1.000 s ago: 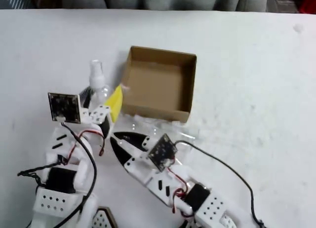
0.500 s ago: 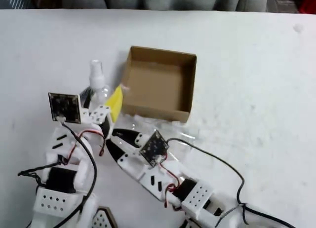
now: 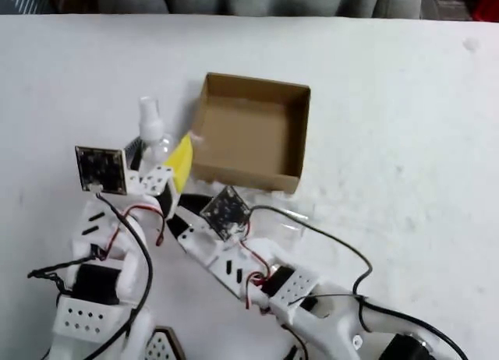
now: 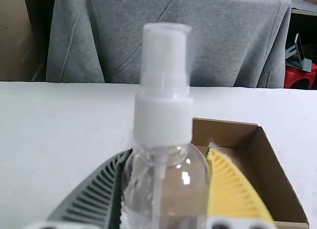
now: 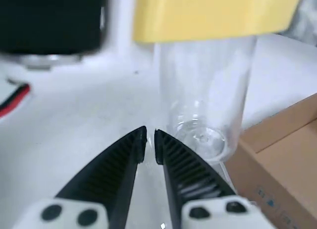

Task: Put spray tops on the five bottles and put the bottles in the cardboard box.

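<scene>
The bottle [image 4: 166,189], clear plastic with a white spray top [image 4: 164,90] on its neck, stands upright towards the left of the table [image 3: 405,126]. The left gripper [image 4: 167,162] has it clamped, a grey finger [image 4: 94,199] on one flank and a yellow finger [image 4: 230,189] on the other. From where I stand I can't make out whether its base touches the tabletop. Just right of it, and nearer the arms' bases, the right gripper [image 5: 149,140] points at the bottle's lower part. Its black fingers lie almost together with nothing between them, the tips just short of the clear wall. Further right sits the cardboard box [image 3: 243,173], open on top, its near left corner just beside the held bottle. In front of the box lie some clear plastic pieces [image 3: 292,216], too faint to identify.
</scene>
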